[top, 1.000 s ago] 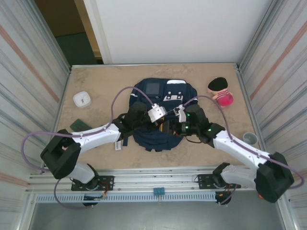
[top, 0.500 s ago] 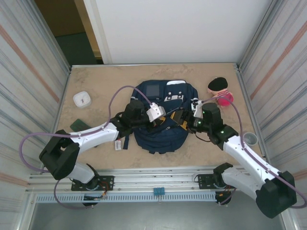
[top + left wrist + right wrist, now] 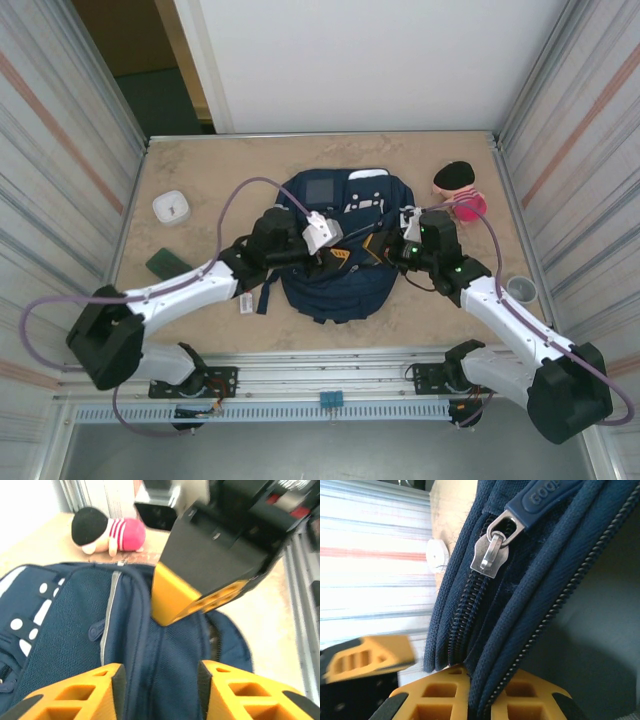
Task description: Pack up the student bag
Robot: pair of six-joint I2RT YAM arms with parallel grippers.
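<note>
- Near edge: bare tabletop point(image 3: 410, 322) lies between the arm bases and the bag. A grey cup point(image 3: 521, 289) sits by the right arm, a green pad point(image 3: 165, 264) by the left.
- The student bag point(image 3: 335, 285) lies flat mid-tabletop, front up, with its window pocket at the far end.
- Right pincer point(image 3: 470, 692) is clamped on the bag's zip edge, with a fabric fold pinched between its 2 pads. The zip pull point(image 3: 492, 555) is just beyond it, and the teeth on its near side are meshed.
- Left pincer point(image 3: 160, 687) has its 2 fingers spread over the navy fabric and grips nothing. The right pincer's tip is just ahead of it.
- Step, as a judgement: opening the main compartment, with no packing begun.
- The next move likely calls for the left pincer to take the pull or the opposite lip while the right anchors the edge.
- Room: the 2 pincers are near each other over the bag, so a clash is the main risk.
- Farther back, a plush toy point(image 3: 458, 190) sits just beside the bag's far right corner.
- A white tub point(image 3: 172, 207) lies far left, well apart from the bag.
- The most free tabletop is at far left.
</note>
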